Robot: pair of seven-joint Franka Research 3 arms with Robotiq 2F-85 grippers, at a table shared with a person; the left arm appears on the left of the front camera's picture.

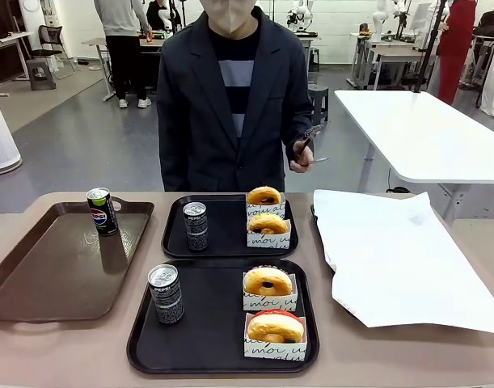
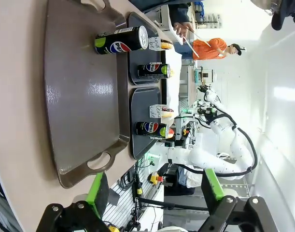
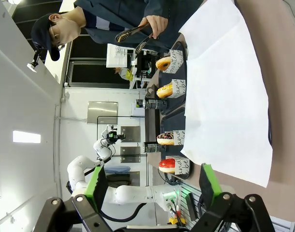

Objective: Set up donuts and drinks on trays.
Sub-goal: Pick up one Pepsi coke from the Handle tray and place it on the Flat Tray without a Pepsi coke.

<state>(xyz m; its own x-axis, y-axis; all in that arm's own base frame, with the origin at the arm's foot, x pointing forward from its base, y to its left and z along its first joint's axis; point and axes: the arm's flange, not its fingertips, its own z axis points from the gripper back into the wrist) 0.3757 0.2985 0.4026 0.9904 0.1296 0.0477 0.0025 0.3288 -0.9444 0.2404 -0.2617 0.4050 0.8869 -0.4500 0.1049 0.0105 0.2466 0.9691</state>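
Nearest you on the table is a black square tray [image 1: 222, 356]. On its left stands a dark can [image 1: 165, 293] with a silver top. On its right sit two donuts in white paper sleeves with black script: a red-iced donut [image 1: 276, 326] closest to you, and just behind it a golden donut with a dark centre [image 1: 268, 281].

Behind that tray lies a second, matching black tray [image 1: 227, 242]. It carries another dark can [image 1: 196, 225] at its left and two golden glazed donuts in sleeves at its right, one [image 1: 268, 224] in front of the other [image 1: 264, 196].

To your left is a larger brown tray with handles [image 1: 52, 275]. A Pepsi can [image 1: 102, 211] stands upright at its far edge. To your right a big white sheet of paper [image 1: 392, 259] lies spread over the table, just beside both black trays.

At the far side a person in a dark jacket stands with one hand [image 1: 301, 153] holding tongs [image 1: 308, 141], above the table and clear of the trays.

In the left wrist view, your left gripper [image 2: 154, 191] has its green-padded fingers spread wide with nothing between them, back from the brown tray. In the right wrist view, your right gripper [image 3: 152, 186] is likewise spread wide and empty, short of the white paper.
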